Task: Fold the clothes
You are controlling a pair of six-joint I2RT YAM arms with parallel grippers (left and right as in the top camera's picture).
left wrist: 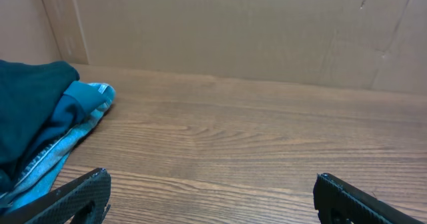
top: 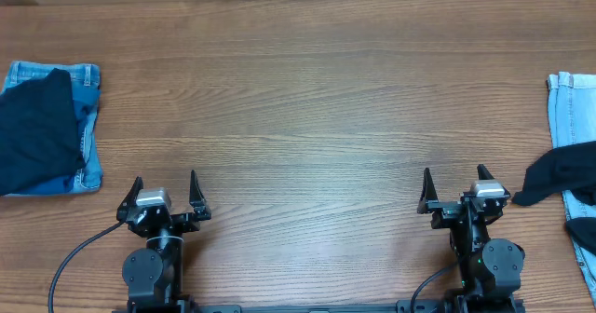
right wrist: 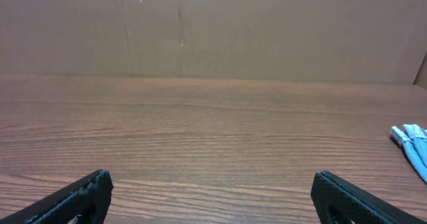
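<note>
A crumpled black garment (top: 559, 173), the clothes, lies at the table's right edge, draped over light blue denim (top: 573, 108). My right gripper (top: 454, 178) stands open just to its left, near the front edge, a short gap from the fabric, with nothing between its fingers. My left gripper (top: 166, 184) is also open and empty at the front left. In the left wrist view the left gripper (left wrist: 212, 184) frames only bare wood. The right wrist view shows the right gripper (right wrist: 212, 184) over bare wood too; the black garment is out of that view.
At the far left a dark navy garment (top: 37, 131) lies on folded light blue denim (top: 88, 155); both show in the left wrist view, navy (left wrist: 27, 111) over denim (left wrist: 80, 111). A denim edge (right wrist: 412, 147) shows at the right. A cardboard wall (right wrist: 213, 31) backs the table.
</note>
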